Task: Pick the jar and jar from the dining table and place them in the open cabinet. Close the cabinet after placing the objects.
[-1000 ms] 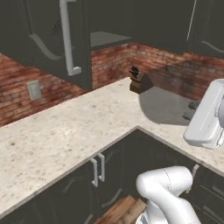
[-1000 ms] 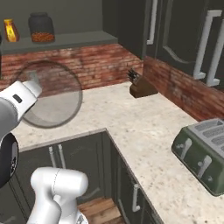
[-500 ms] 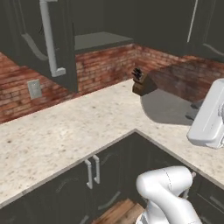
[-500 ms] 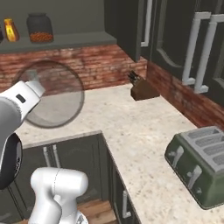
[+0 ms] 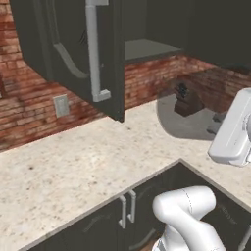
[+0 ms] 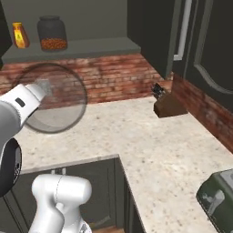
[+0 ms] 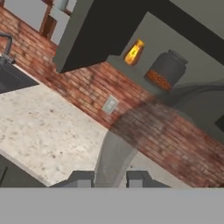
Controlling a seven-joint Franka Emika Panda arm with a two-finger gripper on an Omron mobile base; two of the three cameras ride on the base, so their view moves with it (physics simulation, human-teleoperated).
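Clearly the frosted grey jar (image 6: 59, 105) is the thing in play: it hangs in the air in front of the brick wall (image 6: 113, 75), well above the speckled countertop (image 6: 150, 150) and below the cabinet shelf (image 6: 91, 46). In the hand view it rises as a pale translucent shape from between the fingertips, so the gripper (image 7: 110, 178) is closed on it and carrying it. The other jar (image 6: 52, 33), the one with orange-red granules, stands on that shelf beside a small yellow-orange bottle (image 6: 20, 35), so I judge that half of the placing is done and the step in hand is lifting the second jar in. To do it well, the jar's base should be brought above the shelf's front edge before moving inward, since it is wide and currently sits lower than the lip. The bare stretch of shelf to the right of the granule jar looks like the safest landing spot; aiming there avoids knocking the two things already stored. Turning the jar upright and letting go only once its base is on the shelf matters too. The open cabinet door (image 5: 73, 49), with its long silver handle (image 5: 93, 49), juts out nearby and needs room, as it has to be swung shut afterwards. A knife block (image 6: 166, 102) in the counter corner is well apart.
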